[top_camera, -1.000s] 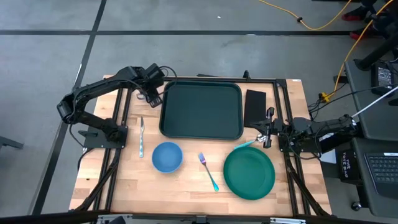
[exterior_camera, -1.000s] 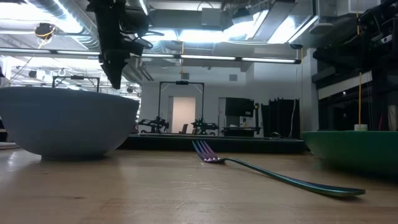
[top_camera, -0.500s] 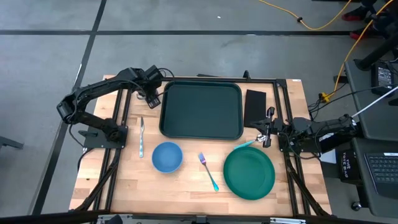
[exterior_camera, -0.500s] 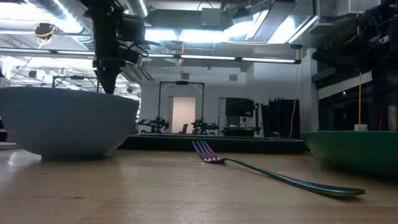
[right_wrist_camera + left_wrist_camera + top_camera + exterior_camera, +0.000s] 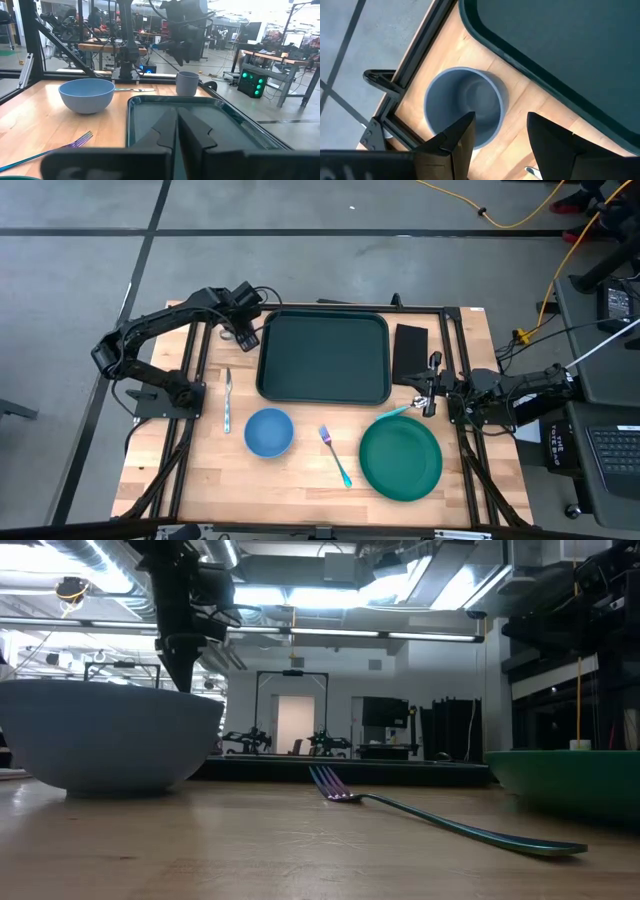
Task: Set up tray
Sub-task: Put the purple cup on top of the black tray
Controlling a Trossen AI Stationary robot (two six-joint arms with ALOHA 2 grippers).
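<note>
— Where does the large dark green rectangular plastic tray [image 5: 324, 357] sit?

— Flat on the far middle of the light wooden table [image 5: 300, 480], empty, with a small flat black napkin [image 5: 410, 350] just beside its right edge and a grey cylindrical cup [image 5: 464, 107] near its far left corner.

— And the left gripper [image 5: 500, 137]?

— It hangs above that grey cup with its two dark fingers partly open, holding nothing; the cup's rim shows between and behind them, not touched.

— The right gripper [image 5: 177, 127]?

— It is held raised at the tray's right side, fingers pressed together with nothing between them, by the rim of the round green plate [image 5: 401, 458].

— What is hard to see?

— From above, the left arm covers the cup almost entirely. The level view shows only the blue bowl [image 5: 108, 735], an iridescent fork [image 5: 440, 820] and the plate's edge; the tray is a dark strip behind them. A second utensil [image 5: 227, 402] lies left of the bowl, its type unclear.
</note>
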